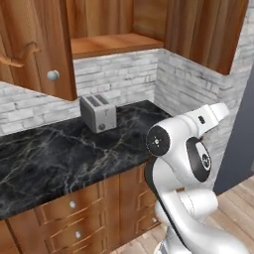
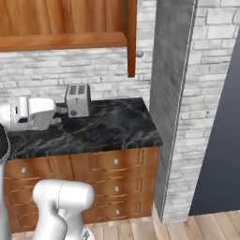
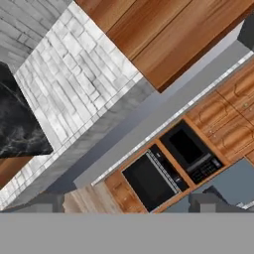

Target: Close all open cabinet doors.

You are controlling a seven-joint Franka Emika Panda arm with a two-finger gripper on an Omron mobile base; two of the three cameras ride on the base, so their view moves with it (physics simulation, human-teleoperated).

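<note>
Closest in, the white arm (image 1: pixel 188 163) is folded up high over the counter's edge, wrist pointing away from the cupboards, which reads as a resting pose before any reach has begun. In the hand view the gripper (image 3: pixel 126 202) shows its two dark tips set far apart with nothing between them, so the pincer is wide open and empty, looking across the room at a microwave (image 3: pixel 154 178) and a wall oven (image 3: pixel 191 151) set in far cabinetry. Next out, the black marble counter (image 1: pixel 59 154) carries a silver toaster (image 1: pixel 98 112) against the brick wall, drawer fronts below. Furthest and highest, the cabinet's left door (image 1: pixel 37 44) hangs swung out over the counter, knob (image 1: pixel 53 75) facing us in the left base view; the right base view catches the right door (image 2: pixel 131 37) edge-on, confirming it too stands square out from the shelf. My guess: the arm must rise and push both doors shut.
</note>
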